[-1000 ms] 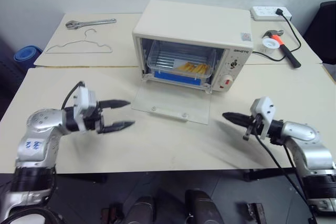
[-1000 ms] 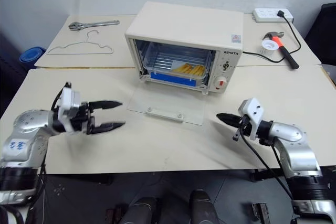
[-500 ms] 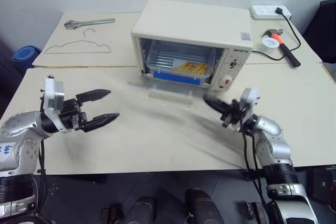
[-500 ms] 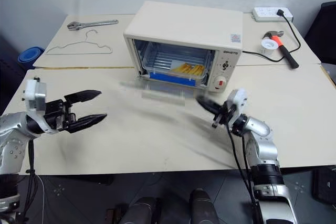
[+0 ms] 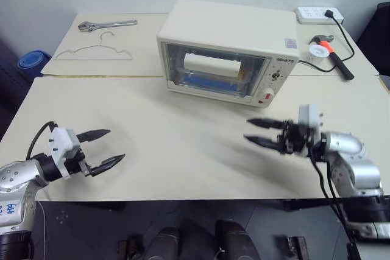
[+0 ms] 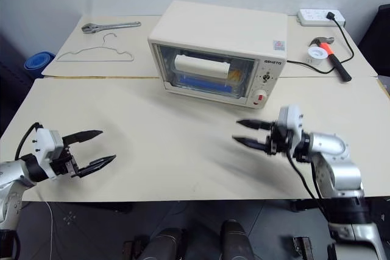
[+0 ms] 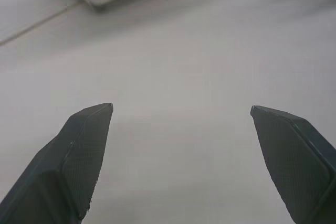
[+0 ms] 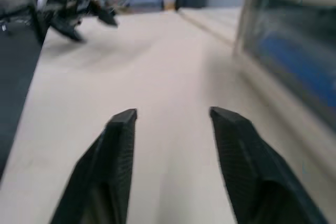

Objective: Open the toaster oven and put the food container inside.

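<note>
The toaster oven (image 5: 228,51) sits at twelve o'clock on the counter (image 5: 177,150), its glass door up and closed. The food container (image 5: 210,81) lies inside behind the glass, its blue strip showing low in the window. At eight o'clock the left pincer (image 5: 103,148) hovers over bare counter, fingers spread wide and holding nothing. At four o'clock the right pincer (image 5: 255,132) points toward nine o'clock, its fingers parted and empty, near the oven's front but apart from it
</note>
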